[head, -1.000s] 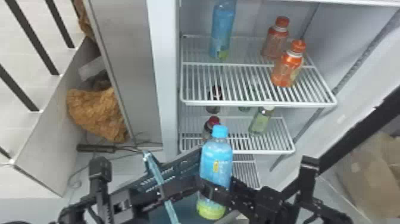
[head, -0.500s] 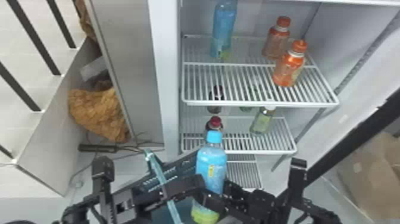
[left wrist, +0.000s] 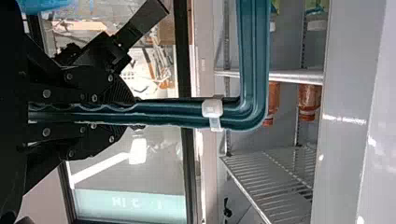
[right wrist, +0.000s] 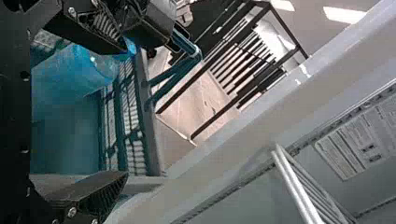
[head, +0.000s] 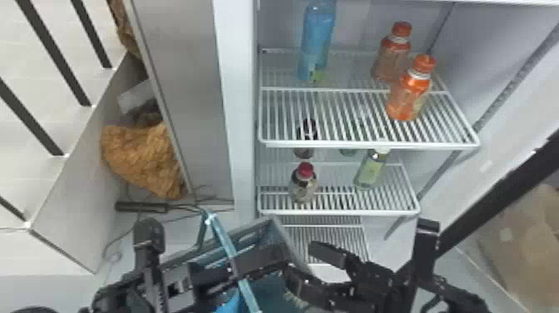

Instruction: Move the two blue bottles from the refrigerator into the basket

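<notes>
Left jaws (head: 237, 266): we're clamped on handle (left wrist: 177, 114)
Right jaws (head: 301, 260): apart
Low bottle (right wrist: 70, 77): in basket (head: 251, 234)
High bottle (head: 318, 37): on shelf (head: 372, 144)

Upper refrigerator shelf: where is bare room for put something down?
The upper shelf is bare at front left, between its front rim, the blue bottle behind and the nearer orange bottle at right. Crowded: the right side, with the farther orange bottle close behind.
</notes>
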Controlling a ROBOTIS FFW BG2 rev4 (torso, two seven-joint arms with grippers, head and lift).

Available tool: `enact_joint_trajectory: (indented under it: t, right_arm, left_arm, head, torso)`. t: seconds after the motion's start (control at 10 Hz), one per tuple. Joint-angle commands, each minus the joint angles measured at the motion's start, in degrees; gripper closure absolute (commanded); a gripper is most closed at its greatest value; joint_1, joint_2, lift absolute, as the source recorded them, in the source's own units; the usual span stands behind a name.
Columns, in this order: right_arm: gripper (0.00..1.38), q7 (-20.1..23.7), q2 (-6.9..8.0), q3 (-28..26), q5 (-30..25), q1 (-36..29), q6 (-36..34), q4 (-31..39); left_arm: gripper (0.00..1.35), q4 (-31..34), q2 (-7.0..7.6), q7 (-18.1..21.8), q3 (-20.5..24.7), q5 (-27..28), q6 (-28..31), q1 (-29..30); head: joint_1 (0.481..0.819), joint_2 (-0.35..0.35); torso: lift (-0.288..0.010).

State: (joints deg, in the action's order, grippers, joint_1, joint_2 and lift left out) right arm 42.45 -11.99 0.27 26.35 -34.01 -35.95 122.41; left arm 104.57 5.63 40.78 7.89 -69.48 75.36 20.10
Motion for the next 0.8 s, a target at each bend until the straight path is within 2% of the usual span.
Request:
enact_joint_trajectory:
  t: [0.0, 0.1, 0.4, 0.7]
  right_arm:
    - [0.12, 0.0, 0.39, -2.3, -1.3, -0.9, 0.2, 1.1]
    - [0.12, 0.0, 0.56, -4.2, -1.7, -1.6, 0.9, 2.0]
    - [0.13, 0.0, 0.92, -8.3, -3.8, -3.8, 1.9, 8.4]
    - [0.13, -0.1, 1.44, -9.1, -3.7, -3.8, 4.2, 10.8]
  left_arm:
    - [1.20, 0.0, 0.00, 0.0, 0.0, -0.1, 0.0, 0.1]
    - [1.20, 0.0, 0.00, 0.0, 0.1, -0.1, -0.1, 0.1]
    - [1.20, 0.0, 0.00, 0.0, 0.1, -0.3, -0.3, 0.6]
    - [1.20, 0.0, 0.00, 0.0, 0.1, -0.6, -0.3, 0.7]
  head:
    - [0.695, -0.089]
    - [0.695, -0.098]
    - [0.695, -0.184]
    - [0.695, -0.206]
  torso:
    - [-0.010]
    - [-0.010]
    - [-0.010]
    - [-0.010]
